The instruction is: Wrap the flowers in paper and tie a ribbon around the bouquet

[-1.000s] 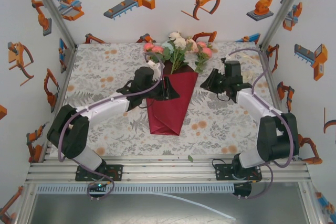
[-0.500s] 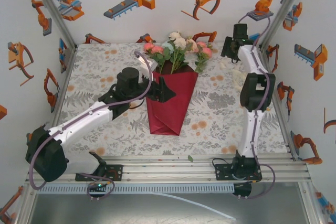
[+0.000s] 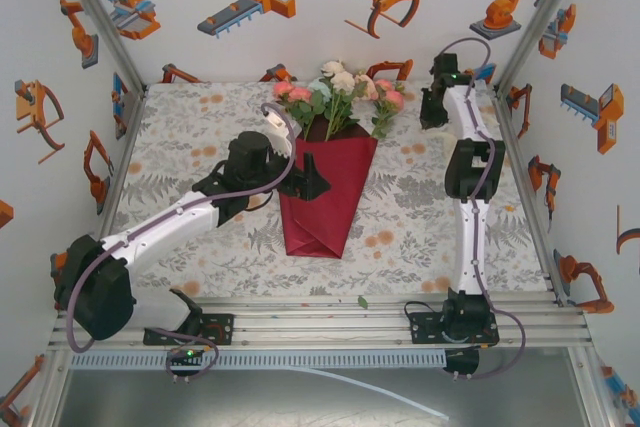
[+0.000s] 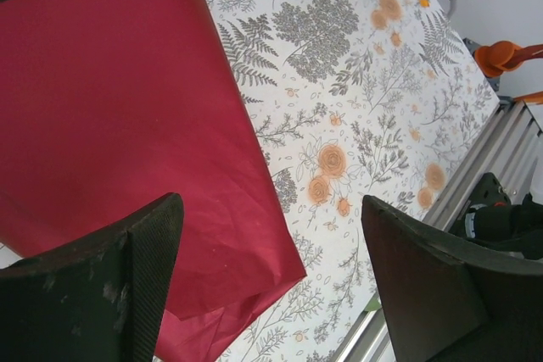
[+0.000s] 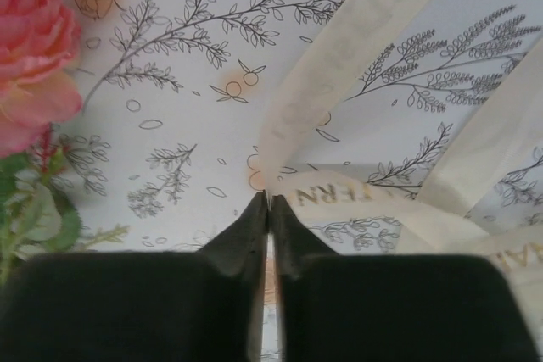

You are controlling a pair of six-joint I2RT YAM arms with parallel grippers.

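Left side: the left end effector (image 3: 308, 180) stands with its jaws well apart at the left edge of the paper (image 3: 326, 197). In the left wrist view its two dark fingers (image 4: 127, 294) straddle the paper's lower edge, clamped on nothing. Centre: the paper lies on the tabletop (image 3: 180, 147), folded into a narrow cone with its point toward the arms. The flowers (image 3: 340, 92) spread out of its open far end, so the bouquet (image 3: 330, 147) is formed and rests mid-tabletop. Right side: the right end effector (image 3: 433, 112) reaches to the far right corner, just beside the blooms. Its jaws are together, and the right wrist view shows their tips meeting where a strip of the ribbon (image 5: 339, 57) runs in, so it appears pinched on the ribbon. Assessment: the wrapping looks complete. The tying has not begun, as the ribbon lies apart from the cone and nothing encircles it. It has yet to be carried over, passed round and knotted. Markings: faint printed capitals on the ribbon, of which "ERN" is legible; the remainder is too pale to read.
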